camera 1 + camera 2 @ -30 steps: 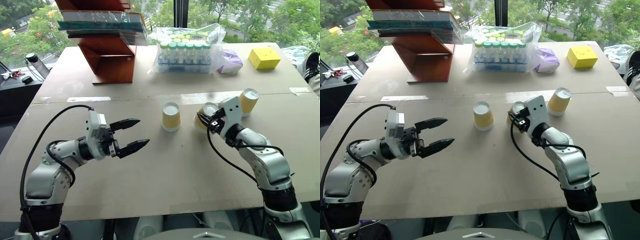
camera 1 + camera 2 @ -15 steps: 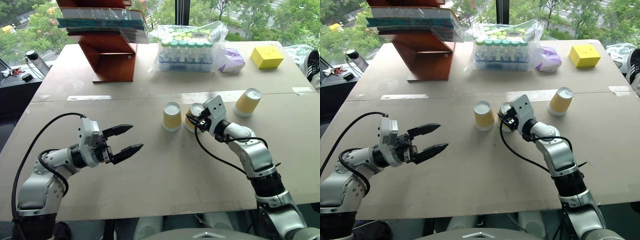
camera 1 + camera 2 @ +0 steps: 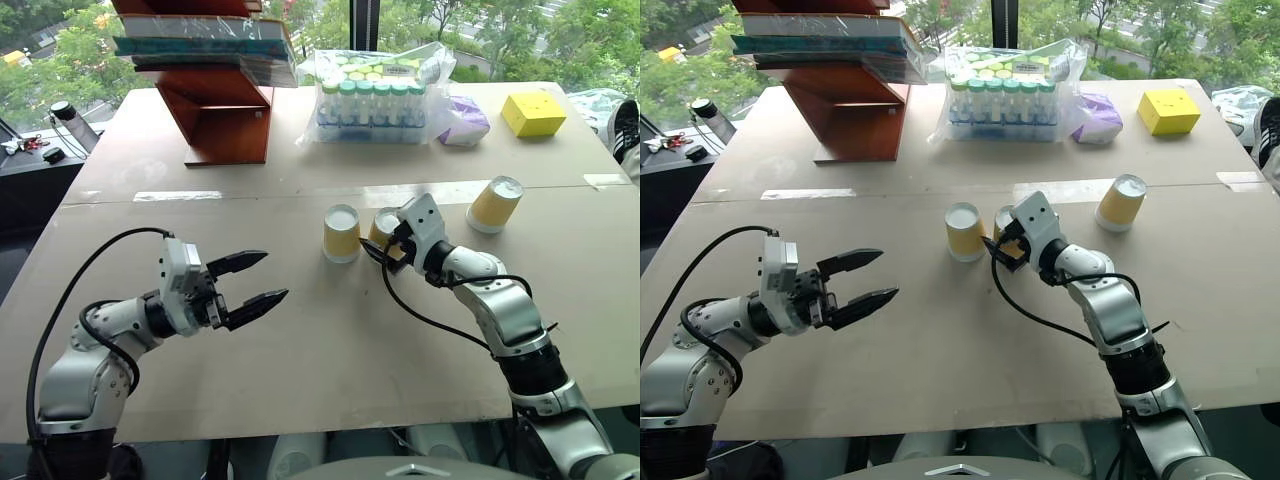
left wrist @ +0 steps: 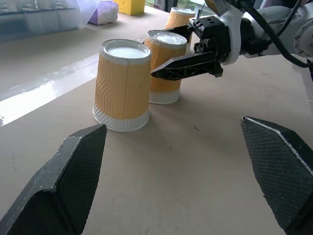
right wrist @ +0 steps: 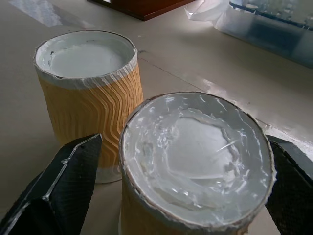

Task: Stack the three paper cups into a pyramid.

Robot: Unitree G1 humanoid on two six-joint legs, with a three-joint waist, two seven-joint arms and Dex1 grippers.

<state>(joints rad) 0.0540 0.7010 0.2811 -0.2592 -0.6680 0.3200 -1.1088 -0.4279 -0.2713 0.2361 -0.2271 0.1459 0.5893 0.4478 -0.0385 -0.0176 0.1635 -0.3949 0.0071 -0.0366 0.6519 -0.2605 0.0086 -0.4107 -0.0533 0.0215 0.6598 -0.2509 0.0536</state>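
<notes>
Cups (image 3: 341, 233) upside down, axes vertical

The left gripper (image 3: 258, 279) points level with its jaws spread wide and nothing between them. The right gripper (image 3: 384, 240) has its fingers (image 4: 181, 66) apart, one on each side of a cup

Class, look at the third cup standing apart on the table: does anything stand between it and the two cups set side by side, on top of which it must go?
Only the right gripper and its arm: its open fingers straddle the nearer base cup, which stands beside the other base cup. The table between them and the third cup shows nothing else.
</notes>
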